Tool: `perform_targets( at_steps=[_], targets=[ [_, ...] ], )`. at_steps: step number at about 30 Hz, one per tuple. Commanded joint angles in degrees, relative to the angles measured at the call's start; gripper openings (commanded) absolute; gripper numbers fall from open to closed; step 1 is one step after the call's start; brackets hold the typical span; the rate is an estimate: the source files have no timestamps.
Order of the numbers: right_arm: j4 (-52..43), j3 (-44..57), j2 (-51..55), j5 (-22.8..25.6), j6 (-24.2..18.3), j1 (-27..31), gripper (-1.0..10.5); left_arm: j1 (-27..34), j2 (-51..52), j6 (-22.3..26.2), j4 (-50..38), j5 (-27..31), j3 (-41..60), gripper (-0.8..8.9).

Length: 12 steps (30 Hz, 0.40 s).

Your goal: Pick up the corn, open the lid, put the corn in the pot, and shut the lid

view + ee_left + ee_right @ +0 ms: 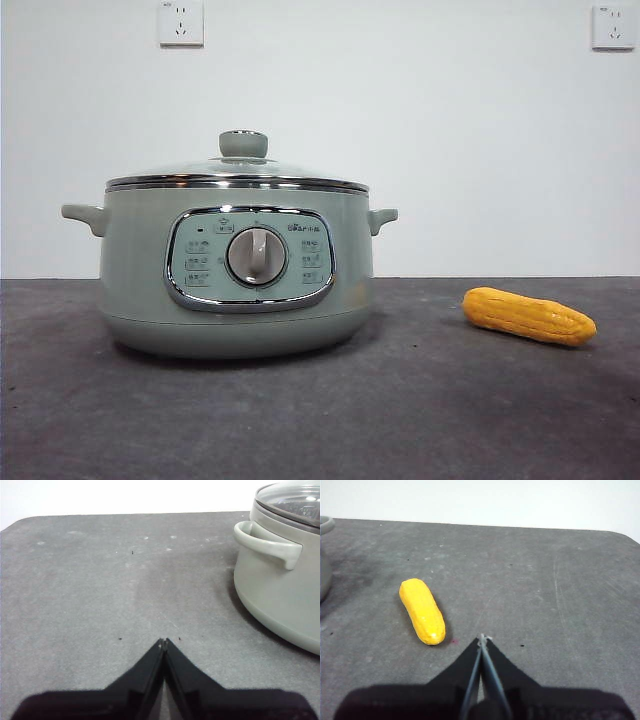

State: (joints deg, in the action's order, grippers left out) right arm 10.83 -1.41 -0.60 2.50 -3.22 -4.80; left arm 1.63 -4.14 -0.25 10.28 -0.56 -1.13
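Note:
The sage-green pot stands on the dark table left of centre, with its glass lid seated on it, green knob up. The yellow corn lies on the table to the pot's right. In the right wrist view the corn lies just ahead of my right gripper, which is shut and empty, with the pot's edge off to one side. My left gripper is shut and empty above bare table, apart from the pot and its side handle. Neither gripper shows in the front view.
The dark grey table runs to a white wall with two sockets. The table's far edge and rounded corner show in both wrist views.

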Motion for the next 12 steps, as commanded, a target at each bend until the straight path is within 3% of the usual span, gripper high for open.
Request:
perform_targets(
  at_steps=[1, 12],
  targets=[
    [-0.28, 0.61, 0.09, -0.2, 1.46, -0.02, 0.0, -0.17, 0.0, 0.28, -0.5, 0.15, 0.55, -0.01],
    [-0.22, 0.61, 0.09, -0.17, 9.81, -0.02, 0.0, -0.17, 0.0, -0.07, -0.5, 0.15, 0.55, -0.01]
  ],
)
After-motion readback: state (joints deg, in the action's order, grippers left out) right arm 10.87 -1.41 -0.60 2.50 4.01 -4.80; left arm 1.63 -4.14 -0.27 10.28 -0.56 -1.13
